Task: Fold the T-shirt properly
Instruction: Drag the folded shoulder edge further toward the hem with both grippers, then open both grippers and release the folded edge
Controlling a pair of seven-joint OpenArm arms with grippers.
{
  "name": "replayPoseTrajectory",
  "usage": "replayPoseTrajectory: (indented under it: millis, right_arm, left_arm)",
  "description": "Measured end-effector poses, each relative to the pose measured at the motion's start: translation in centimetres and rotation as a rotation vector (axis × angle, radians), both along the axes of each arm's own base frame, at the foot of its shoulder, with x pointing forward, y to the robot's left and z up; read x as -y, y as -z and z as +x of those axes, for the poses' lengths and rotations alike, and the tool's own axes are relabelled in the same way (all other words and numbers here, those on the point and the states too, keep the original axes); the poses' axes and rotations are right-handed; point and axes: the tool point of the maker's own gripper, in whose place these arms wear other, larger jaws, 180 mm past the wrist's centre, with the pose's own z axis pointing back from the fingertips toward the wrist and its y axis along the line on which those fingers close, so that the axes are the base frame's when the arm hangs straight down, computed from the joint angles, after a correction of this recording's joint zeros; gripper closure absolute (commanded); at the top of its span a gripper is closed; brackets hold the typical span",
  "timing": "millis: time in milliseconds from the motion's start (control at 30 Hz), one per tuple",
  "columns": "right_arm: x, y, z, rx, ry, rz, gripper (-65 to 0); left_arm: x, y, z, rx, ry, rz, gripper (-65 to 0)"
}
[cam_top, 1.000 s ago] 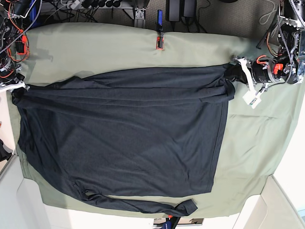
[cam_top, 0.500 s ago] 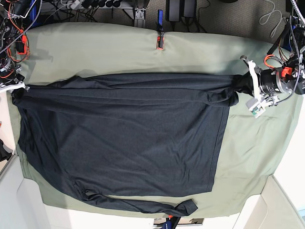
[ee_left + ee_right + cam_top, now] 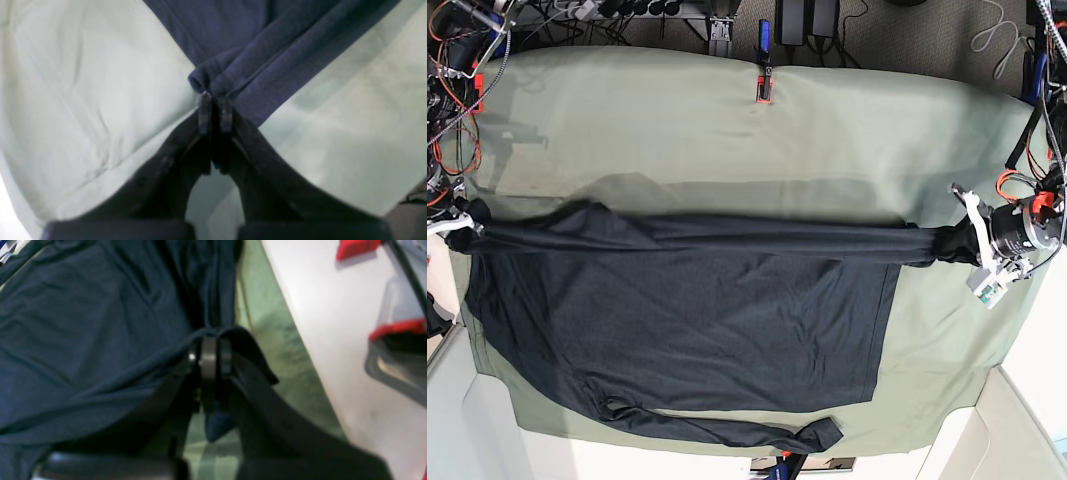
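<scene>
Base view: my left gripper (image 3: pixel 972 250) and right gripper (image 3: pixel 462 228) each pinch an end of the T-shirt (image 3: pixel 697 320), stretched taut over the olive sheet (image 3: pixel 727 130). Mid-fold, I judge; next, lay that edge across evenly.

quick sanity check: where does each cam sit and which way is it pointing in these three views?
Base: overhead, looking down on the olive cloth and the T-shirt; both arms show at the side edges, left gripper on the image's right, right gripper on its left.
Left wrist: on the left arm, looking along its shut gripper at the pinched T-shirt.
Right wrist: on the right arm, looking along its shut gripper at bunched T-shirt.
Shared: all three show T-shirt and olive cloth.
</scene>
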Motion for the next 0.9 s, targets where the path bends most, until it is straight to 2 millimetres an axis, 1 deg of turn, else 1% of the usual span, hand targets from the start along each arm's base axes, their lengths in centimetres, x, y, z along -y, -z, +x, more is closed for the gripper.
replayPoseTrajectory:
  millis: [100,200,300,400,533,667,700,800,833,900]
  right_arm:
    - [-0.3,1.3,0.5,-0.025,0.006,0.045,0.0]
    - [-0.8,2.0,1.4,-0.037,-0.003,0.085,0.0]
    - [-0.9,2.0,2.4,-0.033,-0.001,0.102,0.0]
    - [-0.8,1.9,2.9,-0.027,-0.001,0.095,0.0]
    - [-0.7,2.0,3.2,-0.028,0.005,0.084,0.0]
    - [-0.4,2.2,3.2,-0.021,0.01,0.073,0.0]
    - [-0.4,2.3,3.2,-0.021,0.014,0.073,0.0]
    - [0.0,2.4,3.2,-0.021,0.015,0.062,0.0]
    - [0.1,2.4,3.2,-0.022,0.013,0.052,0.0]
    - [0.1,2.4,3.4,-0.024,0.004,0.034,0.0]
  left_arm:
    - [-0.6,1.1,1.1,-0.012,-0.007,0.022,0.0]
    - [-0.3,1.8,2.4,-0.009,0.012,0.038,0.0]
    - [-0.2,1.9,4.0,0.015,0.032,0.06,0.0]
    - [-0.7,2.4,5.2,0.01,0.039,0.093,0.0]
    - [-1.1,3.9,6.3,-0.001,0.022,0.088,0.0]
    - [-1.1,4.7,7.5,-0.006,-0.012,0.068,0.0]
    - [-0.9,4.9,7.8,-0.009,-0.019,0.061,-1.5]
    - [-0.5,5.1,8.6,-0.014,-0.039,0.038,-10.9]
    - [-0.5,5.0,9.0,-0.01,-0.045,0.031,-12.7]
    - [-0.7,4.6,9.7,-0.001,-0.061,0.026,-13.9]
